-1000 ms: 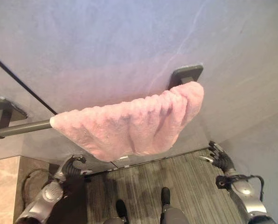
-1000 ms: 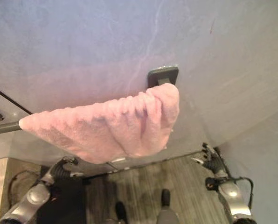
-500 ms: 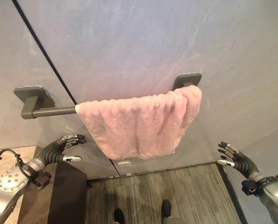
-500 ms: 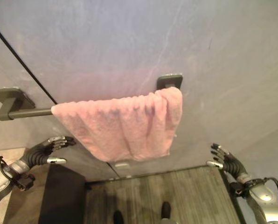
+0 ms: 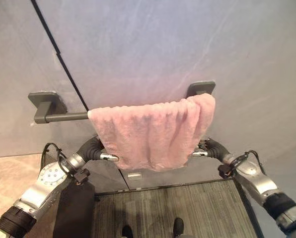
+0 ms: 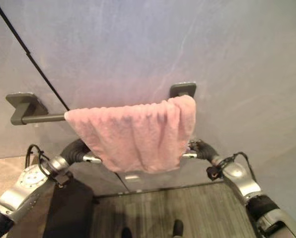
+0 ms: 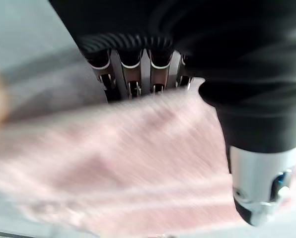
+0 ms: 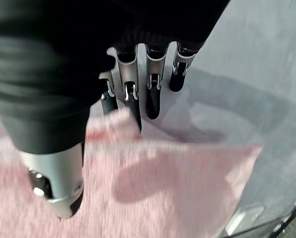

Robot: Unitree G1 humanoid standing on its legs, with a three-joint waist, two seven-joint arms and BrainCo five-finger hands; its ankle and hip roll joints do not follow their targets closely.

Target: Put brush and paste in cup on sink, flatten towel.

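Up against the grey wall (image 5: 153, 44), a dark towel bar (image 5: 63, 117) ran between two wall mounts, and the pink towel (image 5: 150, 134) hung over the bar's right-hand stretch, bunched in soft vertical folds, its top edge reaching the right mount (image 5: 201, 88). Starting from the left, the left hand (image 5: 93, 148) sat at the towel's lower left edge, its dark ribbed cover just beside the cloth and one silver fingertip lying against the hanging fabric. From its own wrist camera, the left fingers (image 7: 133, 79) went in behind the pink cloth while the thumb (image 7: 259, 183) stood in front of it, so the towel lay between them; whether they truly pinched it could not be told, since the fingertips were hidden by the cloth. Further right, the right hand (image 5: 211, 148) met the towel's lower right edge. Its fingers (image 8: 138, 106) pointed along the wall with their dark tips at the towel's right edge, fairly straight, and the thumb (image 8: 56, 191) lay over the front of the pink fabric; there was no firm grasp there. Below the fingers of both hands lay a striped grey floor (image 5: 163, 208).
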